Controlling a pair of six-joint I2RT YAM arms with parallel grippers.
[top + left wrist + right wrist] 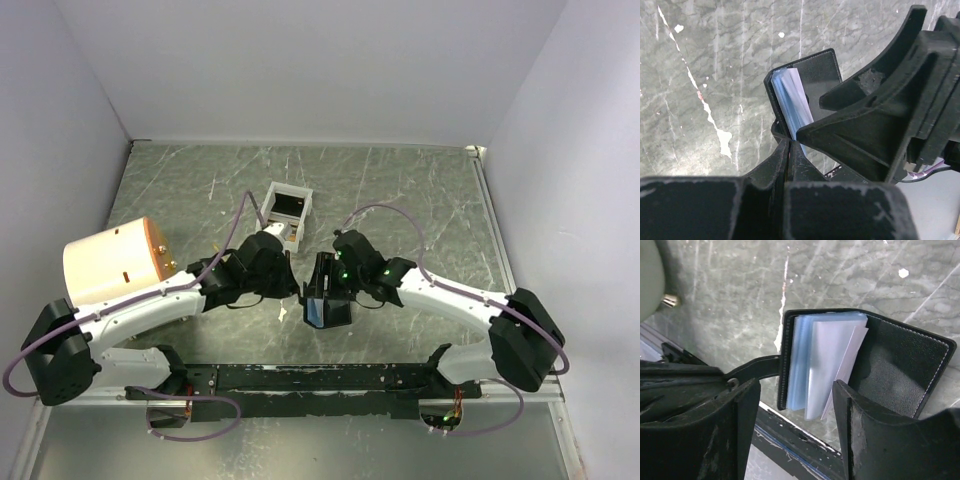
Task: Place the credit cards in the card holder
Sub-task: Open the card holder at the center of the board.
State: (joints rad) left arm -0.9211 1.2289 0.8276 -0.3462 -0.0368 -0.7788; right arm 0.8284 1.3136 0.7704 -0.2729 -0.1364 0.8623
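Beyond the card holder (325,300), toward the back wall, sits a white box (290,187) with the credit cards (287,208) in it. I make out one dark card lying flat and a touch of gold-tan at the box's near edge, too small for me to count. The holder is open over the marbled tabletop (420,200), black covers spread and pale blue sleeves fanned out; whether any sleeve holds a card I cannot tell. Left of the holder, well apart from it, a cream cylinder (110,260) stands by the left arm. Both arms crowd the holder and, from above, cover part of it. My left claw (790,144) is pinched fully closed on the strap of one cover. My right claw (794,386) stands apart, gripping nothing, with a finger on each side of the sleeves and the right finger (875,430) in front of the black flap.
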